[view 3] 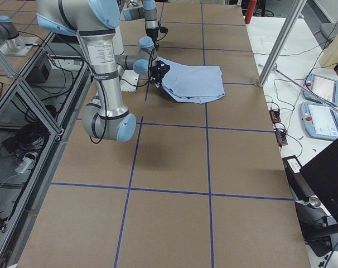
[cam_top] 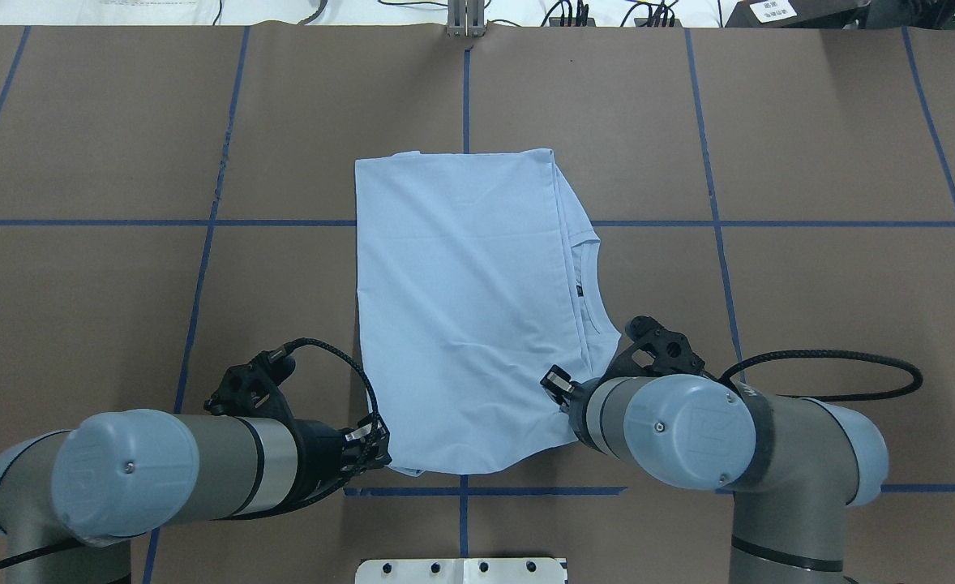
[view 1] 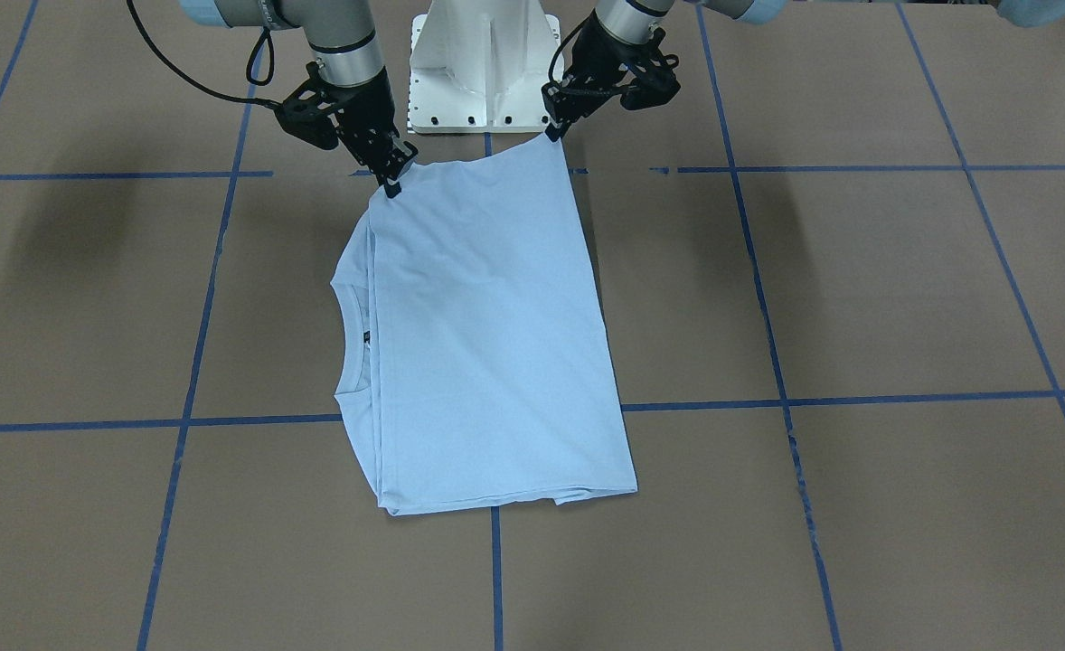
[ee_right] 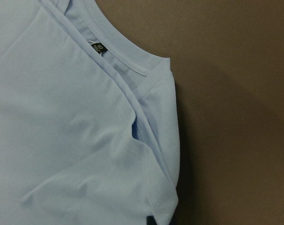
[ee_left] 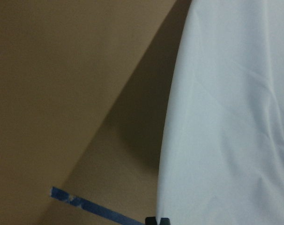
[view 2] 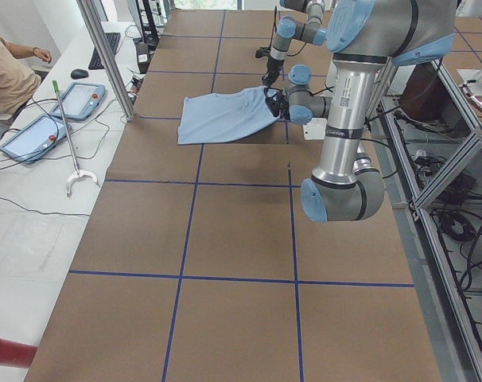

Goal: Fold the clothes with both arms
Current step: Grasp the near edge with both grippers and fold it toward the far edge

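The light blue T-shirt (view 1: 487, 344) lies folded in the middle of the brown table, and also shows in the overhead view (cam_top: 469, 308). Its round neck (cam_top: 587, 284) with a small dark label points to my right side; the chest print is hidden. My left gripper (cam_top: 382, 454) is shut on the near left corner of the shirt. My right gripper (cam_top: 560, 388) is shut on the near corner by the shoulder (view 1: 394, 183). The near edge is raised off the table. The right wrist view shows the collar and label (ee_right: 99, 48).
The white pedestal base (view 1: 485, 63) stands just behind the held edge. Blue tape lines (cam_top: 202, 223) grid the table. An operator (view 2: 6, 72), control tablets (view 2: 82, 99) and a grabber stick (view 2: 66, 135) are on the white bench beyond the table's far side.
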`<state>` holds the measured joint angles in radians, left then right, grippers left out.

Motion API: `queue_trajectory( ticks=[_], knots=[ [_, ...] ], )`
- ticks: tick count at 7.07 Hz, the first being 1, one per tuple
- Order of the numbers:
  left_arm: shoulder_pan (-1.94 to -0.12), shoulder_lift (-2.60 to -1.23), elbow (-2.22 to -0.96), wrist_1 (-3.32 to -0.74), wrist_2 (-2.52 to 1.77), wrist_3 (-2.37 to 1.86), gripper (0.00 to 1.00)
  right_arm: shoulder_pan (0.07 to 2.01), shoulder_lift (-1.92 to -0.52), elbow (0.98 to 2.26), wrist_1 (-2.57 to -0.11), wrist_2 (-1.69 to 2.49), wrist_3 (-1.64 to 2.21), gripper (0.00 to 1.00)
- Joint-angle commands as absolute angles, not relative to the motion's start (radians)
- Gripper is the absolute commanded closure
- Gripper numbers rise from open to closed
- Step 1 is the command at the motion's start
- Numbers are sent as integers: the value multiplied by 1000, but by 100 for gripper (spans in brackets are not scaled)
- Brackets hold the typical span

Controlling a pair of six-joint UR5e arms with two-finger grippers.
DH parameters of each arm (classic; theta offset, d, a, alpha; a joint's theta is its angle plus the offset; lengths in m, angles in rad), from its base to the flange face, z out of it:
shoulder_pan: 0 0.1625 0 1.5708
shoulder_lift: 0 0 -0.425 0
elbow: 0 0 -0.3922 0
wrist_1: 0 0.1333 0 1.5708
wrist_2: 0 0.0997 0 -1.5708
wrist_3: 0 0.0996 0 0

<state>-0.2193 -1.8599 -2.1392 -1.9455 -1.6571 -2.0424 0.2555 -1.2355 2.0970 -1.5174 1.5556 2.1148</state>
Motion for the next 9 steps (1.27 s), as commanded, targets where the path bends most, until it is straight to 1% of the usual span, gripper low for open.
queue_trajectory(
  ticks=[1, 2, 3, 5, 6, 8, 9],
  knots=[
    [-247, -1873, -2239, -1878, -1660, -2042, 100, 256, -1273, 2245, -1520, 1566, 2174, 100],
    [-335, -1909, -2229, -1870, -1660, -2014, 100, 318, -1255, 2218, -1517, 1568, 2171, 100],
    [-395, -1917, -2214, -1870, -1661, -1962, 100, 393, -1208, 2168, -1511, 1569, 2168, 100],
    [-510, -1977, -2082, -1882, -1661, -1887, 100, 556, -1062, 1975, -1508, 1681, 2143, 100],
    [-544, -1992, -2041, -1885, -1660, -1859, 100, 580, -1011, 1882, -1503, 1693, 2117, 100],
    [-581, -2048, -1930, -1919, -1655, -1818, 100, 624, -935, 1656, -1329, 1712, 2120, 100],
    [-595, -2052, -1855, -1978, -1651, -1786, 100, 650, -907, 1588, -1297, 1747, 2117, 100]
  ],
)
